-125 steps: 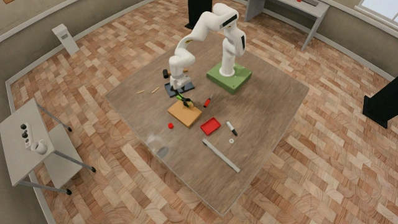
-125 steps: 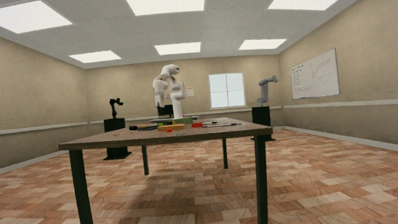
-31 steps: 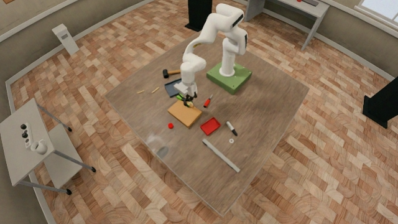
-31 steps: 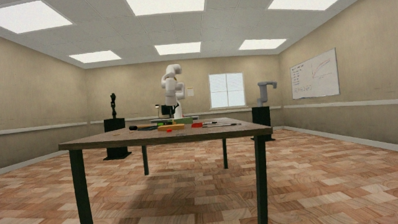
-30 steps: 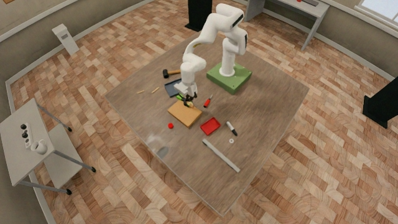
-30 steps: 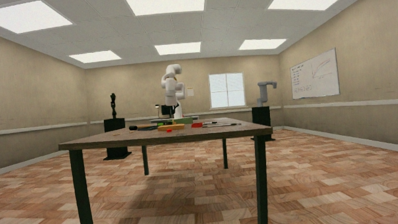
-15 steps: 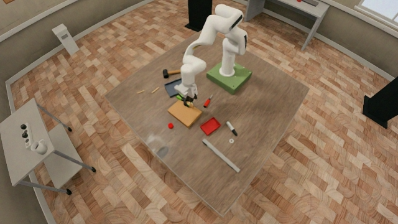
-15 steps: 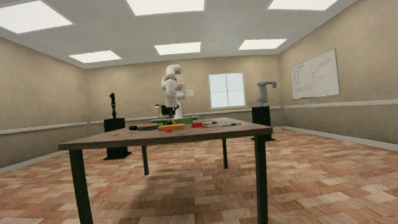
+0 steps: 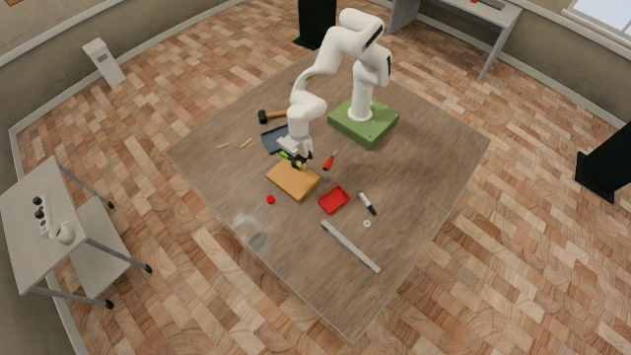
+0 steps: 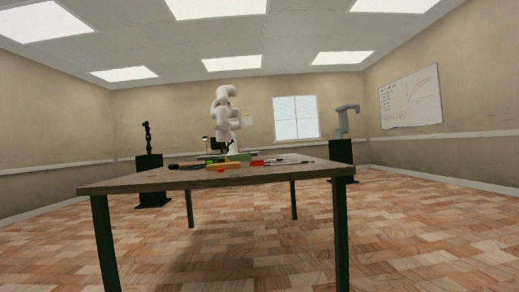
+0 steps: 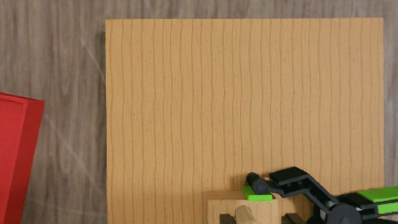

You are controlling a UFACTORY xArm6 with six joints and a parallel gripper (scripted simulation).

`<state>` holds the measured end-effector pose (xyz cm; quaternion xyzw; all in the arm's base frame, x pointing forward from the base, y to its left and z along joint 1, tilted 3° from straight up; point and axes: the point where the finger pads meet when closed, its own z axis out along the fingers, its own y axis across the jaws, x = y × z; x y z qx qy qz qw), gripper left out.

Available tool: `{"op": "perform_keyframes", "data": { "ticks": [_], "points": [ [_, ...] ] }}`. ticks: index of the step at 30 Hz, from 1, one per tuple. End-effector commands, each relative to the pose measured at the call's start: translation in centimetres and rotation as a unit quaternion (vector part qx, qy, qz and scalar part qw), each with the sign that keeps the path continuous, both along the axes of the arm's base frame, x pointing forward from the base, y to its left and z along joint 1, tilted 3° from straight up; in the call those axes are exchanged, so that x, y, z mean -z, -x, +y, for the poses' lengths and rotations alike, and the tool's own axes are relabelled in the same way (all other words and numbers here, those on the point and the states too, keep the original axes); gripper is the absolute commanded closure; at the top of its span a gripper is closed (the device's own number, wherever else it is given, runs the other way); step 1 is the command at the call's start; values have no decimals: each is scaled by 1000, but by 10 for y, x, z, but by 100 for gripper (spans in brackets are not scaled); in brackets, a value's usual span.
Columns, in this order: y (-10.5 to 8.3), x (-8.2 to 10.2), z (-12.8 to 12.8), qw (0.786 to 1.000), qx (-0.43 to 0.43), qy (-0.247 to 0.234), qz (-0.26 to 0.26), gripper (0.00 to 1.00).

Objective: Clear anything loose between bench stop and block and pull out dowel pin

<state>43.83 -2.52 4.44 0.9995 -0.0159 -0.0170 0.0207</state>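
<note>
The tan bench board (image 9: 293, 179) lies mid-table and fills the wrist view (image 11: 245, 110). The small wooden block sits at the board's edge nearest the arm, with the pale dowel pin (image 11: 245, 215) standing in its hole. The black and green spring clamp (image 11: 320, 192) lies beside the block with a jaw against its side. My gripper (image 9: 299, 163) hangs straight over the block. Its dark fingertips stand on either side of the pin, partly closed, with a gap on one side. The bench stop is out of sight below the wrist view.
A red tray (image 9: 333, 199) lies left of the board and shows in the wrist view (image 11: 17, 155). A red cap (image 9: 270, 199), red screwdriver (image 9: 329, 161), marker (image 9: 367, 203), grey ruler (image 9: 350, 247), hammer (image 9: 271, 115), dark tray (image 9: 276, 139) and loose dowels (image 9: 245, 142) lie around.
</note>
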Motion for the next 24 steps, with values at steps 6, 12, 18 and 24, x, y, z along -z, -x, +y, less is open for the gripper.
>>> {"op": "perform_keyframes", "data": {
  "ticks": [6,12,18,24],
  "points": [
    [-2,2,0,1000,0,0,-3,72],
    [-2,4,0,1000,0,0,-3,72],
    [-2,5,0,1000,0,0,-3,72],
    [-2,5,0,1000,0,0,-3,72]
  ]
}}
